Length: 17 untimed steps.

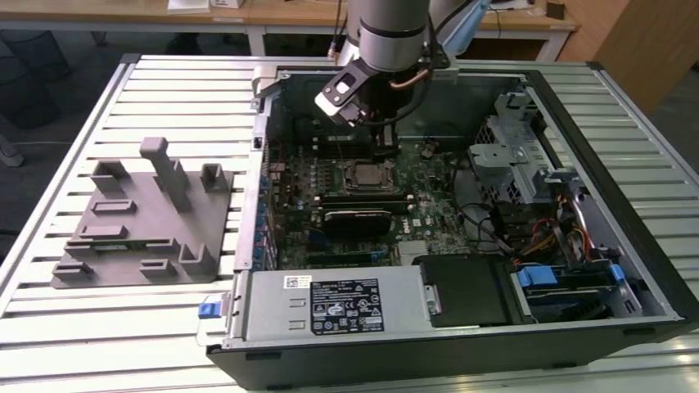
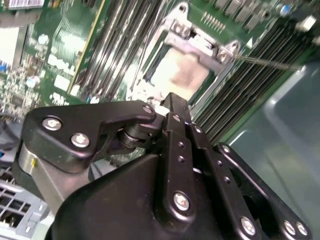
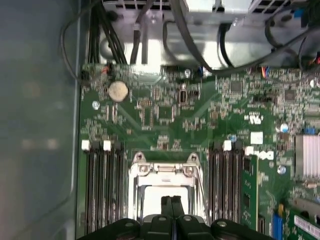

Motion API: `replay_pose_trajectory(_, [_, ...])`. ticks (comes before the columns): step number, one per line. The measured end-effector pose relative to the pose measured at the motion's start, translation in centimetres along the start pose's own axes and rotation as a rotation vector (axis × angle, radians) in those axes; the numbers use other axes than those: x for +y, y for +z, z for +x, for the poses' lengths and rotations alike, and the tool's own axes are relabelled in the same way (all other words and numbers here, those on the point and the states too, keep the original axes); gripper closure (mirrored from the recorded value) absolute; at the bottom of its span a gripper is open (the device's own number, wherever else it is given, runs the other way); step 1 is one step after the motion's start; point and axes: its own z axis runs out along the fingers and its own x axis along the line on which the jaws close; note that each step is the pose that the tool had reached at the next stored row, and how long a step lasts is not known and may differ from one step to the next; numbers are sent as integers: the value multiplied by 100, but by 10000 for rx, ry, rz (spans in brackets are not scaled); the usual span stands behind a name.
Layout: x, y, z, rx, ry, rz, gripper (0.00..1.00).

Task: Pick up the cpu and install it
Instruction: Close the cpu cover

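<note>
Hovering over the green motherboard (image 3: 165,115), the black gripper (image 3: 171,204) has its fingers clenched together, grasping nothing. The pale silver-grey square cpu (image 2: 182,75) sits inside the metal-rimmed socket frame (image 2: 225,52), at the upper middle of the second wrist view.

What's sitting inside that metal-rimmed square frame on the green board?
A pale silver-grey square, the cpu, lies inside the socket frame. The hand covers its near edge; anything beneath it is hidden.

This looks like a robotics lab: an open computer case (image 1: 459,213) lies on a slotted aluminium worktable (image 1: 164,90), beside a grey plastic fixture tray (image 1: 142,221), with wooden desks (image 1: 284,12) behind.
</note>
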Motion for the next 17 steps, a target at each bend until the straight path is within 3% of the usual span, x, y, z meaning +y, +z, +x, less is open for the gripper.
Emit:
replay_pose_trajectory(8, [-215,95,1,1,-13,0,89])
replay_pose_trajectory(17, [-303,223,2,1,-13,0,89])
